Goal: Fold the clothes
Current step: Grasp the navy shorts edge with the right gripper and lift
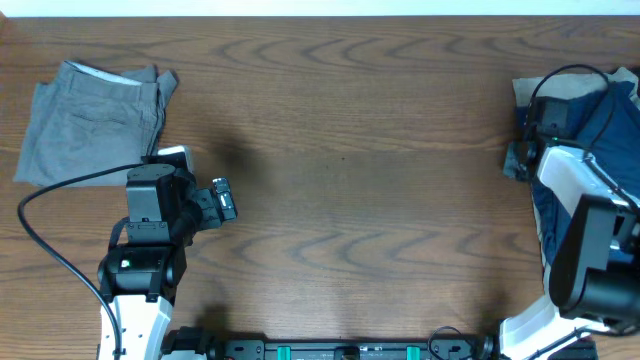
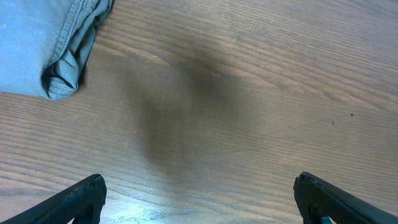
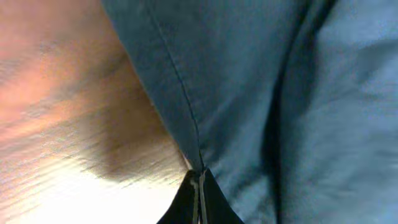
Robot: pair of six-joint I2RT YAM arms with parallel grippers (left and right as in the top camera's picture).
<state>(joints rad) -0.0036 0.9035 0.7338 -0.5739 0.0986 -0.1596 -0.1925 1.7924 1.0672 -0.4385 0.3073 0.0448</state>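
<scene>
A folded grey pair (image 1: 90, 120) lies at the far left of the table; its corner shows in the left wrist view (image 2: 56, 43). My left gripper (image 1: 222, 198) is open and empty over bare wood to the right of it, its fingertips wide apart (image 2: 199, 199). A dark navy-blue pair (image 1: 600, 140) lies in a heap at the right edge, over a beige-khaki piece (image 1: 535, 88). My right gripper (image 3: 199, 180) is shut on a seamed edge of the navy-blue pair (image 3: 267, 93). In the overhead view the right arm hides the gripper.
The wooden table (image 1: 360, 170) spans the view. A black cable (image 1: 60, 250) loops from the left arm over the front left. The right arm's body (image 1: 590, 240) stands over the clothes heap at the right edge.
</scene>
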